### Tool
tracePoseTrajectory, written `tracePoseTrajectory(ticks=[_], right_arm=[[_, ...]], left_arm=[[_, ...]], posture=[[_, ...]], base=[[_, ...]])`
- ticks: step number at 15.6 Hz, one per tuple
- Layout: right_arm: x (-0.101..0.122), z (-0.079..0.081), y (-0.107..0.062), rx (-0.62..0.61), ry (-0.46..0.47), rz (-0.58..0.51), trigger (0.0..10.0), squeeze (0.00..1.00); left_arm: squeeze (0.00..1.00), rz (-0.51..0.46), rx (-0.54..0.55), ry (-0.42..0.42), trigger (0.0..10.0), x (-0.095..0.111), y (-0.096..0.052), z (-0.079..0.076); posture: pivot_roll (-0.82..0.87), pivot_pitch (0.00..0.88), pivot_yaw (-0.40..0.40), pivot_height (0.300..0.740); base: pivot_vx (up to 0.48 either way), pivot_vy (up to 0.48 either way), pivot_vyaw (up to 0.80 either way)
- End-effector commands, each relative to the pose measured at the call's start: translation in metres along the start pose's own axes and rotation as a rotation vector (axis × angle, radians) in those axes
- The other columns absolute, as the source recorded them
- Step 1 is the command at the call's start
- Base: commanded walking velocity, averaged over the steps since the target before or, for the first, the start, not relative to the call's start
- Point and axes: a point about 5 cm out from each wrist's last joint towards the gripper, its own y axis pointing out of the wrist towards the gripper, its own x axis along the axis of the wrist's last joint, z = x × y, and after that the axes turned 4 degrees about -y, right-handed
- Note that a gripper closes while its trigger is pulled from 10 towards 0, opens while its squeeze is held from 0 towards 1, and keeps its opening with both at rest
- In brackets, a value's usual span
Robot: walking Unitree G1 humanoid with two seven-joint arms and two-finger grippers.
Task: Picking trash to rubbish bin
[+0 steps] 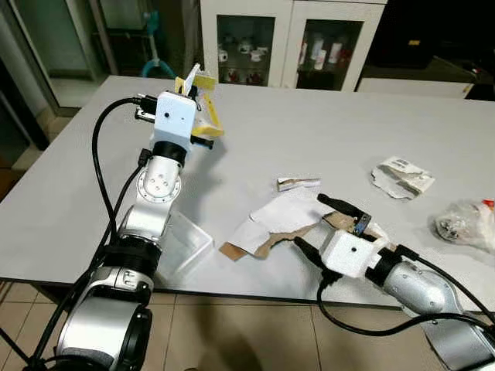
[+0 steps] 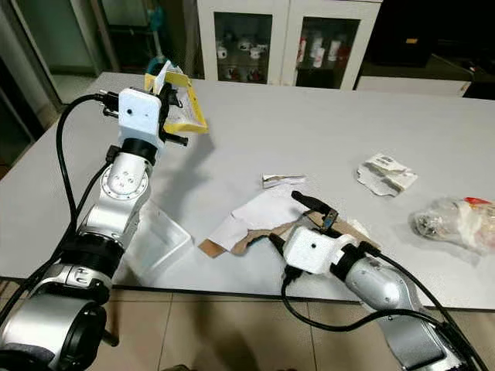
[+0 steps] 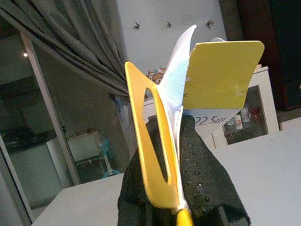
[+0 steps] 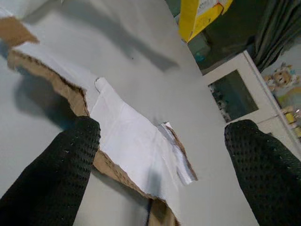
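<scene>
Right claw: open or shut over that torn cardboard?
Open. The right claw has its two black fingers spread wide, straddling the torn white-faced brown cardboard piece on the grey table.

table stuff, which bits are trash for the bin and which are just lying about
Trash for the bin:
yellow packaging, shut in the left gripper
torn cardboard, between the open right gripper jaws
small wrapper
crumpled paper
plastic bag

Just lying about:
clear plastic tray
</scene>
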Motion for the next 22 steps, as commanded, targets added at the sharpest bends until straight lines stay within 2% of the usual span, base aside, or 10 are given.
tracePoseTrajectory(ticks=[1,6,9,14,18,22], right_arm=[[0.001,0.0,0.0,-0.001,-0.042,-0.009,10.0,0.0],[0.0,0.009,0.011,0.019,-0.129,-0.033,10.0,0.0],[0.005,0.015,0.027,0.034,-0.171,-0.071,10.0,0.0],[0.01,0.024,0.05,0.049,-0.178,-0.115,10.0,0.0],[0.005,0.02,0.045,0.048,-0.2,-0.1,10.0,0.0],[-0.007,0.013,0.023,0.032,-0.207,-0.047,10.0,0.0]], left_arm=[[0.0,-0.031,-0.013,0.015,10.0,0.008,0.005,-0.003],[0.0,-0.032,-0.017,0.025,10.0,0.008,0.006,-0.003],[0.0,-0.043,-0.017,0.041,10.0,0.01,0.007,-0.002],[0.0,-0.063,-0.019,0.068,10.0,0.015,0.011,-0.002],[0.0,-0.075,-0.013,0.075,10.0,0.019,0.013,-0.001],[0.0,-0.08,-0.022,0.064,10.0,0.02,0.013,-0.007]], posture=[[-0.1,0.014,-0.012,0.74],[-0.08,0.01,-0.015,0.74],[-0.07,0.008,-0.015,0.74],[-0.05,0.012,-0.018,0.74],[-0.06,0.017,-0.022,0.74],[-0.09,0.031,-0.019,0.74]], base=[[0.0,0.0,0.0],[0.0,0.0,0.0],[0.0,0.0,0.0],[0.0,0.0,0.0],[0.0,0.0,0.0],[0.0,0.0,0.0]])
